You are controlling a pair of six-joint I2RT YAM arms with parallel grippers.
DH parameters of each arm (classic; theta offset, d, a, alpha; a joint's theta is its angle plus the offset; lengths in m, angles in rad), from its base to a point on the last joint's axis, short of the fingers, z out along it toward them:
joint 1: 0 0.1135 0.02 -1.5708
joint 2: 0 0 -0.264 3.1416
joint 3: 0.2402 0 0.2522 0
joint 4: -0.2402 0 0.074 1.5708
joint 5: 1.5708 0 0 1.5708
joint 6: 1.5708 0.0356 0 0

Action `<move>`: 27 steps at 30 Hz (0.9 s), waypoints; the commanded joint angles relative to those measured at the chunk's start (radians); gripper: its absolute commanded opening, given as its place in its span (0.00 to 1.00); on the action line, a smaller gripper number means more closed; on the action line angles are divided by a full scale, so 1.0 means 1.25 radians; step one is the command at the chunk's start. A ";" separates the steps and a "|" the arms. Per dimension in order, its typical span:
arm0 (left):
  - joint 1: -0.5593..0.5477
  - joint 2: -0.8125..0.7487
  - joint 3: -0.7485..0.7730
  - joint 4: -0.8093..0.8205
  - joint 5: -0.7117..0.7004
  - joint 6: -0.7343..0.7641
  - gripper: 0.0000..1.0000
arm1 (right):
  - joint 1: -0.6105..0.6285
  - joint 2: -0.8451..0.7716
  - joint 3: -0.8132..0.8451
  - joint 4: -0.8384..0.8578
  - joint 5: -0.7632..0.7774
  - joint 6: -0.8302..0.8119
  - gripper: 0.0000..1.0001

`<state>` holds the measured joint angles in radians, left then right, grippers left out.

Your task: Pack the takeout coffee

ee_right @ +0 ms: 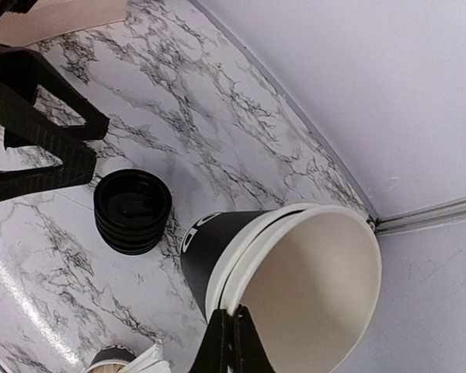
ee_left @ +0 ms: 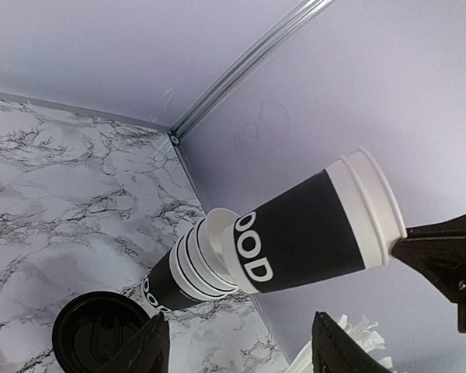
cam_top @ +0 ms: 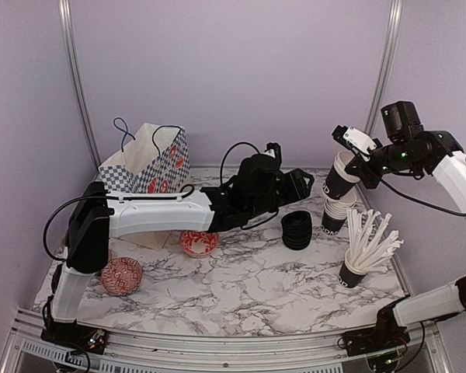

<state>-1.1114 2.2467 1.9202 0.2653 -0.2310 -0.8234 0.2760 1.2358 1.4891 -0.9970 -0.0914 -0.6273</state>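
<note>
The small black paper cups with white lettering and cream insides form one nested, upright stack at the right rear of the marble worktop; the top two cups, nested together, are lidless, tilted and fully out of the rest; their cream rims are pinched in the shut jaws of the right gripper; the stack's base touches the worktop; the round black plastic lids stand stacked flat just left of the cups.

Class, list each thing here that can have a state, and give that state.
top two cups, lidless, tilted, rims pinched
right claw, shut on top two cups
left claw, open, empty
lids, stacked, on no cup
paper bag, upright, open
straw cup, upright, full of straws
</note>
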 commanded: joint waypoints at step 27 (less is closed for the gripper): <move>-0.010 -0.279 -0.351 0.112 -0.081 -0.060 0.60 | 0.236 0.092 -0.057 0.150 -0.230 0.000 0.00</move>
<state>-1.1194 1.9709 1.5200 0.3641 -0.2993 -0.8909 0.5110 1.3132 1.4090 -0.8875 -0.3847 -0.6384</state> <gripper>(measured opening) 0.599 0.008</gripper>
